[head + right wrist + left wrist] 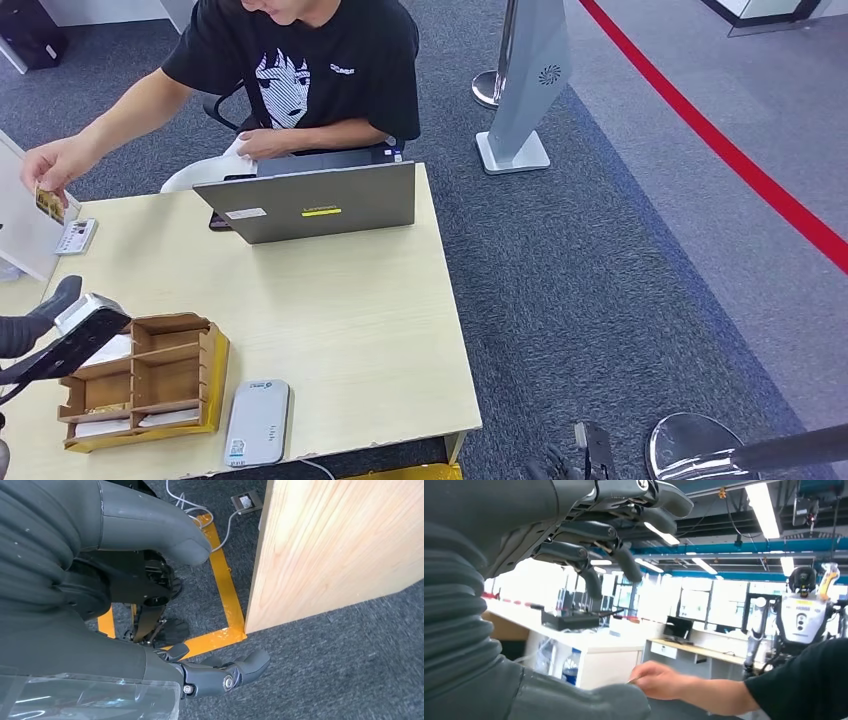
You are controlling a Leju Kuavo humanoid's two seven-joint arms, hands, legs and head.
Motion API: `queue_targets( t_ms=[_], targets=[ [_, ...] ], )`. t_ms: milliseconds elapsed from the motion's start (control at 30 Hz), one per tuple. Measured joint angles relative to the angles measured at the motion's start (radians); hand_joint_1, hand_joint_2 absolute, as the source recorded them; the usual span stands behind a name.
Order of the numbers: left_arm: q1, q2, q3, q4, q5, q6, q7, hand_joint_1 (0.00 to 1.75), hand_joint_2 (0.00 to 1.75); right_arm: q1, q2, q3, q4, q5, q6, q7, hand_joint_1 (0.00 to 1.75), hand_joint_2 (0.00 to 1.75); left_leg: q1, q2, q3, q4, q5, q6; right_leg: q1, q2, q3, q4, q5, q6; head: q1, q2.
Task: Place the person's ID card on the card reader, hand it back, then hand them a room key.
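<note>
Upper left of the head view: the person's hand point(55, 165) pinches the room key point(48, 202) above the table's point(340, 300) left edge. A second card point(75, 236) lies flat just below it. At the left edge, the left hand point(45, 330) is raised over a wooden organiser point(145, 380) — fingers point(589, 555) spread, holding nothing. Bottom centre-left, the card reader point(257, 422) lies beside the organiser; a laptop point(315, 203) stands upper centre. Bottom right, the right hand point(220, 672) hangs beside the table, fingers loosely curled and apart, empty.
</note>
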Motion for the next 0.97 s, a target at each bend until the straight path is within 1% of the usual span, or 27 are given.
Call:
queue_targets(
  t_ms=[33, 100, 167, 233, 300, 333, 367, 400, 433, 467, 500, 533, 567, 600, 633, 700, 733, 767, 867, 933, 967],
  targets=[
    [0.027, -0.014, 0.014, -0.023, 0.035, 0.025, -0.021, 0.00, 1.75, 0.007, 0.000, -0.005, -0.008, -0.004, 0.002, 0.002, 0.00, 1.75, 0.000, 0.001, 0.000, 0.000, 0.000, 0.000, 0.000, 0.001, 0.000, 0.000, 0.000, 0.000, 0.000, 0.000],
    [0.104, -0.051, 0.054, -0.079, 0.140, 0.099, -0.091, 0.00, 1.75, 0.026, 0.004, -0.023, -0.025, -0.016, 0.015, 0.002, 0.00, 1.75, 0.000, 0.003, 0.000, 0.000, -0.002, 0.000, 0.000, 0.003, 0.000, 0.000, 0.000, 0.000, 0.000, 0.000],
    [0.205, -0.096, 0.111, -0.152, 0.285, 0.170, -0.182, 0.00, 1.75, 0.054, 0.016, -0.054, -0.052, -0.028, 0.035, 0.009, 0.00, 1.75, 0.000, 0.006, 0.001, 0.000, -0.004, 0.000, 0.000, 0.005, 0.000, 0.000, -0.001, 0.000, 0.000, 0.000],
    [0.302, -0.146, 0.176, -0.222, 0.410, 0.201, -0.261, 0.00, 1.75, 0.085, 0.032, -0.093, -0.082, -0.029, 0.054, 0.022, 0.00, 1.75, 0.000, 0.006, 0.001, 0.000, -0.005, 0.001, 0.000, 0.005, 0.000, 0.000, -0.003, 0.001, 0.000, 0.000],
    [0.372, -0.198, 0.235, -0.274, 0.508, 0.197, -0.311, 0.00, 1.75, 0.106, 0.048, -0.133, -0.108, -0.020, 0.072, 0.033, 0.00, 1.75, 0.000, 0.005, 0.001, 0.000, -0.006, 0.001, 0.000, 0.004, 0.001, 0.000, -0.005, 0.001, 0.000, 0.000],
    [0.402, -0.231, 0.269, -0.296, 0.572, 0.177, -0.332, 0.00, 1.75, 0.112, 0.058, -0.154, -0.120, -0.012, 0.087, 0.040, 0.00, 1.75, 0.000, 0.005, 0.001, 0.000, -0.007, 0.002, 0.000, 0.004, 0.001, 0.000, -0.005, 0.001, 0.000, 0.000],
    [0.429, -0.274, 0.310, -0.317, 0.646, 0.139, -0.352, 0.00, 1.75, 0.117, 0.071, -0.179, -0.132, 0.001, 0.110, 0.049, 0.00, 1.75, 0.000, 0.005, 0.001, 0.000, -0.007, 0.001, 0.000, 0.004, 0.001, 0.000, -0.005, 0.000, 0.000, 0.000],
    [0.451, -0.328, 0.365, -0.334, 0.730, 0.080, -0.364, 0.00, 1.75, 0.122, 0.086, -0.210, -0.143, 0.016, 0.141, 0.061, 0.00, 1.75, 0.000, 0.006, 0.002, 0.000, -0.008, 0.001, 0.000, 0.004, 0.002, 0.000, -0.005, 0.000, 0.000, 0.000],
    [0.465, -0.391, 0.435, -0.347, 0.820, 0.004, -0.361, 0.00, 1.75, 0.126, 0.104, -0.246, -0.154, 0.033, 0.180, 0.075, 0.00, 1.75, 0.000, 0.006, 0.002, 0.000, -0.009, 0.001, 0.000, 0.004, 0.002, 0.000, -0.006, 0.000, 0.000, 0.000],
    [0.473, -0.452, 0.516, -0.353, 0.914, -0.071, -0.333, 0.00, 1.75, 0.129, 0.123, -0.288, -0.162, 0.051, 0.225, 0.090, 0.00, 1.75, 0.000, 0.006, 0.003, 0.000, -0.009, 0.001, 0.000, 0.005, 0.002, -0.001, -0.006, 0.000, 0.000, 0.000],
    [0.476, -0.508, 0.606, -0.353, 1.010, -0.124, -0.285, 0.00, 1.75, 0.129, 0.140, -0.331, -0.166, 0.067, 0.268, 0.103, 0.00, 1.75, 0.000, 0.006, 0.003, 0.000, -0.009, 0.001, 0.000, 0.005, 0.002, -0.001, -0.006, 0.000, 0.001, 0.000],
    [0.480, -0.552, 0.688, -0.345, 1.099, -0.146, -0.230, 0.00, 1.75, 0.127, 0.156, -0.375, -0.169, 0.082, 0.307, 0.114, 0.00, 1.75, 0.000, 0.006, 0.003, 0.000, -0.010, 0.001, 0.000, 0.005, 0.002, -0.001, -0.006, 0.001, 0.001, 0.000],
    [0.486, -0.589, 0.760, -0.331, 1.171, -0.137, -0.181, 0.00, 1.75, 0.123, 0.171, -0.417, -0.169, 0.095, 0.341, 0.121, 0.00, 1.75, 0.000, 0.007, 0.004, 0.000, -0.010, 0.001, 0.000, 0.005, 0.003, -0.001, -0.006, 0.001, 0.001, 0.000],
    [0.493, -0.620, 0.817, -0.309, 1.222, -0.103, -0.144, 0.44, 1.75, 0.118, 0.182, -0.455, -0.168, 0.109, 0.367, 0.126, 0.03, 1.75, 0.000, 0.007, 0.004, 0.000, -0.010, 0.001, 0.000, 0.006, 0.003, -0.001, -0.006, 0.001, 0.000, 0.000],
    [0.500, -0.647, 0.858, -0.282, 1.257, -0.056, -0.120, 0.87, 1.75, 0.112, 0.192, -0.492, -0.165, 0.123, 0.390, 0.129, 0.42, 1.75, 0.000, 0.007, 0.004, 0.000, -0.011, 0.001, 0.000, 0.006, 0.003, -0.001, -0.006, 0.001, 0.000, 0.000],
    [0.517, -0.691, 0.912, -0.224, 1.303, 0.053, -0.089, 1.75, 1.75, 0.096, 0.205, -0.552, -0.157, 0.150, 0.425, 0.129, 1.29, 1.75, 0.000, 0.006, 0.004, 0.000, -0.011, 0.001, 0.000, 0.005, 0.003, -0.001, -0.007, 0.001, 0.001, 0.000],
    [0.527, -0.709, 0.925, -0.197, 1.319, 0.120, -0.075, 1.75, 1.75, 0.086, 0.211, -0.577, -0.150, 0.164, 0.439, 0.126, 1.69, 1.75, 0.000, 0.006, 0.005, 0.000, -0.011, 0.001, 0.000, 0.005, 0.004, -0.001, -0.007, 0.001, 0.001, 0.000],
    [0.538, -0.722, 0.931, -0.171, 1.328, 0.191, -0.062, 1.75, 1.75, 0.076, 0.216, -0.596, -0.142, 0.175, 0.451, 0.121, 1.75, 1.75, 0.000, 0.006, 0.005, 0.000, -0.011, 0.002, 0.000, 0.005, 0.004, -0.001, -0.007, 0.002, 0.001, 0.000],
    [0.578, -0.755, 0.912, -0.087, 1.328, 0.409, -0.016, 1.75, 1.75, 0.047, 0.228, -0.640, -0.115, 0.204, 0.480, 0.100, 1.75, 1.75, -0.001, 0.006, 0.006, 0.000, -0.012, 0.003, -0.001, 0.005, 0.005, -0.001, -0.008, 0.003, 0.000, 0.000],
    [0.602, -0.771, 0.880, -0.024, 1.313, 0.494, 0.020, 1.75, 1.75, 0.033, 0.233, -0.658, -0.098, 0.215, 0.492, 0.086, 1.75, 1.75, -0.001, 0.004, 0.007, 0.000, -0.012, 0.003, -0.001, 0.003, 0.006, -0.002, -0.009, 0.004, 0.000, 0.000],
    [0.607, -0.774, 0.871, -0.010, 1.309, 0.508, 0.028, 1.75, 1.75, 0.030, 0.234, -0.661, -0.094, 0.217, 0.494, 0.083, 1.75, 1.75, -0.001, 0.004, 0.007, 0.000, -0.012, 0.003, -0.001, 0.003, 0.006, -0.002, -0.009, 0.004, 0.000, 0.000]
  ],
)
